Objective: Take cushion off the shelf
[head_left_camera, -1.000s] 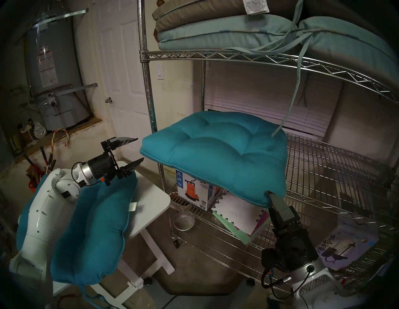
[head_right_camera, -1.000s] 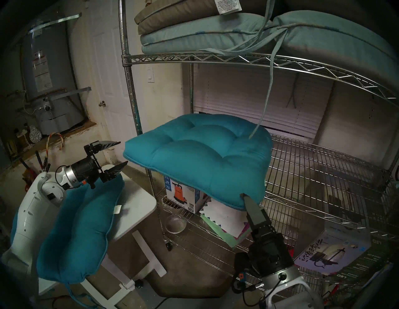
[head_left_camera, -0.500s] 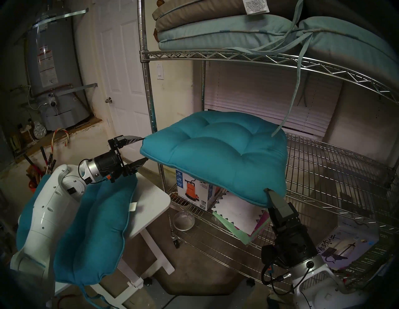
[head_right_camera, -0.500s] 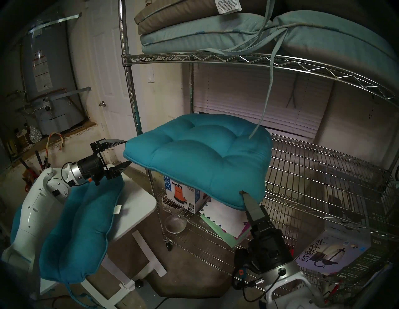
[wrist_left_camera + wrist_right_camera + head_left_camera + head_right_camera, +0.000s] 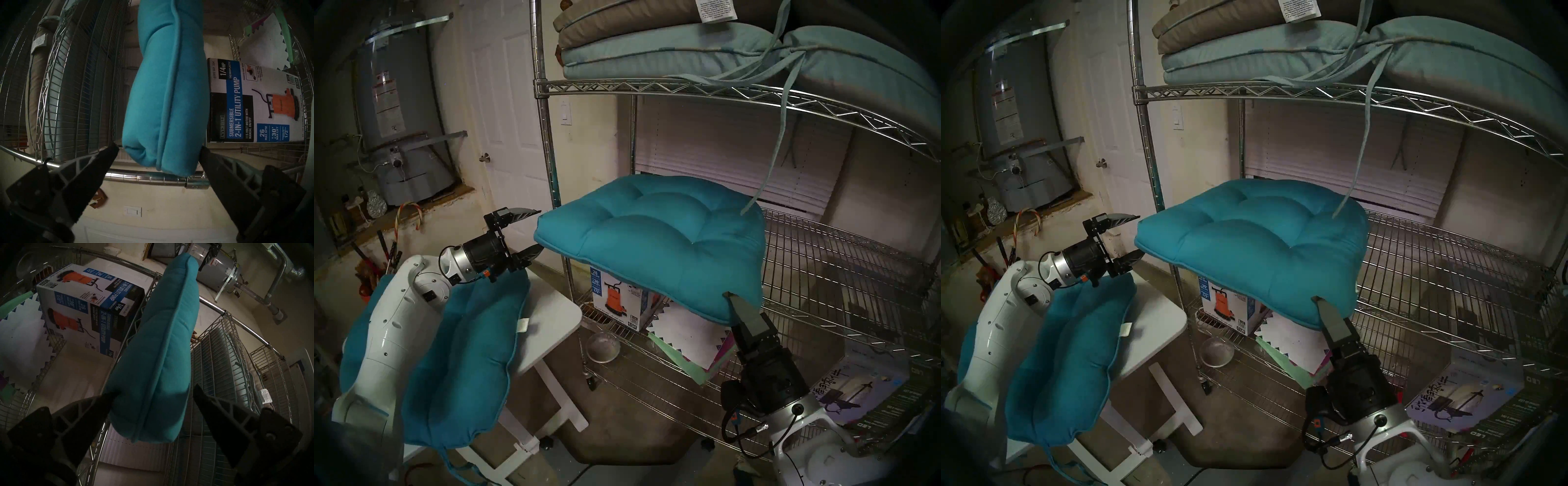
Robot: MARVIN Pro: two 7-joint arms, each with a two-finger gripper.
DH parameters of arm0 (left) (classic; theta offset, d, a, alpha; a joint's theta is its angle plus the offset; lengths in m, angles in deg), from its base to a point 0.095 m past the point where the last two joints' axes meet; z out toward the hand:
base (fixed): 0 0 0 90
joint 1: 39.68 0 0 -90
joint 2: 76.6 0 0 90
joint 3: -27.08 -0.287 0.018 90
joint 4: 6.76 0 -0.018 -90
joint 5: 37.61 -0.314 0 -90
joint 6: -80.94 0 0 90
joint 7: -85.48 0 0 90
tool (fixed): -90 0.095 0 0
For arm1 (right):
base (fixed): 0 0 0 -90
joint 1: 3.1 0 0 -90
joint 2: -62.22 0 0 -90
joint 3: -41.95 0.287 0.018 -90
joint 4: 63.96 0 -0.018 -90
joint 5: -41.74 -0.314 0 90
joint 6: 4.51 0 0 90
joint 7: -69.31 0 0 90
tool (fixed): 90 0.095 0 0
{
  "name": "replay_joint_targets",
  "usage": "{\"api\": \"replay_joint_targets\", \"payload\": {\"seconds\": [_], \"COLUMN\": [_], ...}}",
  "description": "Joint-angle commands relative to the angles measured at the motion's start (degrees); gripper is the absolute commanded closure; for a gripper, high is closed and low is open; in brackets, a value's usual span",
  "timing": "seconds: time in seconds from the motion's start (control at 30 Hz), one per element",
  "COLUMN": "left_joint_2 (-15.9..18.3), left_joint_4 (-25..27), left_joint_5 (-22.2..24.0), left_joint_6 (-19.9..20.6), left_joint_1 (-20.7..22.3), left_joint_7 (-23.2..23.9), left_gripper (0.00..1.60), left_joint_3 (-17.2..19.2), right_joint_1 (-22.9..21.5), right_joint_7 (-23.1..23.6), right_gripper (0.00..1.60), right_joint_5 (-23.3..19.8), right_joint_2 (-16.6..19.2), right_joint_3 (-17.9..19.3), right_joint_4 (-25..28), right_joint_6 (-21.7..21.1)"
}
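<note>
- Setting: a dim utility room with a water heater (image 5: 398, 112) and a white door (image 5: 507, 112) behind; a chrome wire shelf (image 5: 687, 89) stands ahead, and a small white table (image 5: 551, 315) sits low on my left.
- Task item: the teal cushion (image 5: 653, 241) lies on the shelf's middle tier, with its near and left edges overhanging the wire.
- Other stock: a second teal cushion (image 5: 463, 366) lies on the table; paler pads (image 5: 653, 54) are stacked on the top tier; a pump box (image 5: 616, 302) stands on the tier below.
- Left gripper (image 5: 536, 232): jaws spread wide, one above and one below the cushion's left corner. The wrist view shows the corner between the fingers with gaps on both sides. Nothing is gripped.
- Right gripper (image 5: 153, 394): jaws likewise spread, straddling the near right corner. One fingertip (image 5: 115, 393) touches or dents the fabric; the other stands clear. No clamp is made.
- Handling, by my judgement: tufted, thick and plump, so soft and light. It will sag between two holds and compress under the jaws.
- Fabric looks matte, so slip seems unlikely; it is not fragile.
- Hold points: the piped seam at each corner, with the jaws set deep past the piping so the stuffing does not squeeze out.
- Hazard: a strap (image 5: 768, 152) from the pads above rests on the cushion and may drag.
</note>
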Motion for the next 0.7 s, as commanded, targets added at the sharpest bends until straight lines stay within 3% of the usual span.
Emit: {"api": "replay_joint_targets", "payload": {"seconds": [0.0,0.3,0.33,0.37,0.4,0.43,0.67], "left_joint_2": [-0.3,-2.0,-2.5,-2.4,-2.6,-2.5,-2.0], "left_joint_4": [-1.2,-3.5,-3.8,-3.8,-3.9,-4.0,-3.8], "left_joint_5": [-0.5,-1.5,-1.2,-1.2,-1.8,-1.9,-2.8], "left_joint_6": [-0.1,-0.1,-0.1,-0.1,-0.1,-0.1,-0.1], "left_joint_1": [3.1,4.7,4.9,5.0,5.1,4.9,4.1], "left_joint_7": [-1.8,-3.9,-4.7,-4.9,-5.8,-6.3,-9.5], "left_gripper": [0.0,0.0,0.0,0.0,0.45,1.6,1.6], "left_joint_3": [0.2,-0.4,-0.2,-0.5,-0.3,-0.4,0.6], "right_joint_1": [-6.8,-10.8,-10.8,-10.9,-11.0,-11.0,-10.5], "right_joint_7": [2.5,6.4,6.6,6.9,7.4,7.7,8.8], "right_gripper": [0.0,0.0,0.99,1.6,1.6,1.6,1.6], "right_joint_5": [0.3,1.1,0.9,1.0,1.4,1.5,2.4], "right_joint_2": [-0.3,-1.6,-1.6,-1.5,-1.6,-1.7,-2.0], "right_joint_3": [-1.6,-3.7,-3.8,-3.8,-4.0,-4.2,-4.7], "right_joint_4": [1.2,1.2,1.2,1.2,1.2,1.2,1.2], "right_joint_6": [2.7,4.8,5.0,5.2,5.2,5.3,5.2]}}
